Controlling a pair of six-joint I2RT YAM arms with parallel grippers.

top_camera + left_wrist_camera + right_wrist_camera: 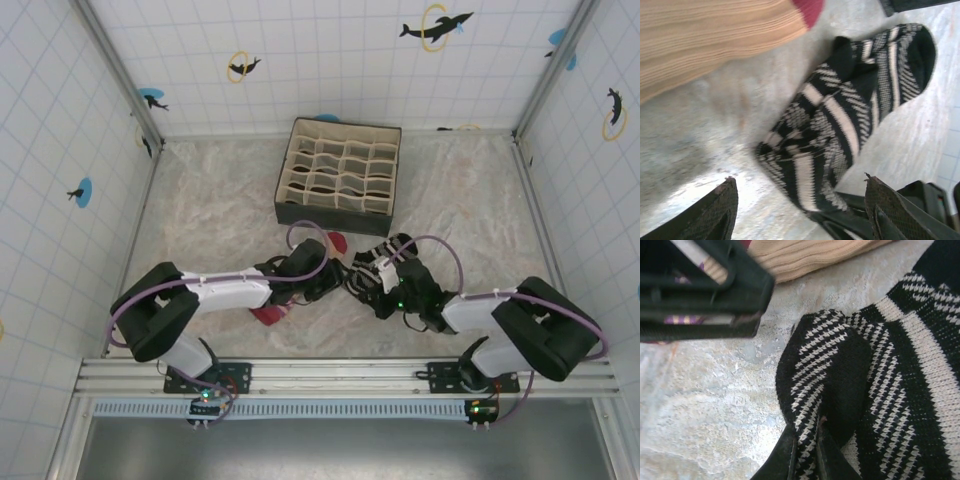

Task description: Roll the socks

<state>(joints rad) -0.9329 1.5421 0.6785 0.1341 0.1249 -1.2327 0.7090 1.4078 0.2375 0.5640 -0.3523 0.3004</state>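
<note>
The right tool (807, 429) pinches the black-and-white striped fabric sock (880, 390). The left tool (799, 179) stands wide. The peach ribbed fabric sock (705, 40) is cut off at ten o'clock.

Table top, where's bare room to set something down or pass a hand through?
Bare table lies between the divided box and the left wall; another patch sits between the box and the right wall. Crowded: centre front, where the left pincer, right pincer, striped sock and peach sock meet.
</note>
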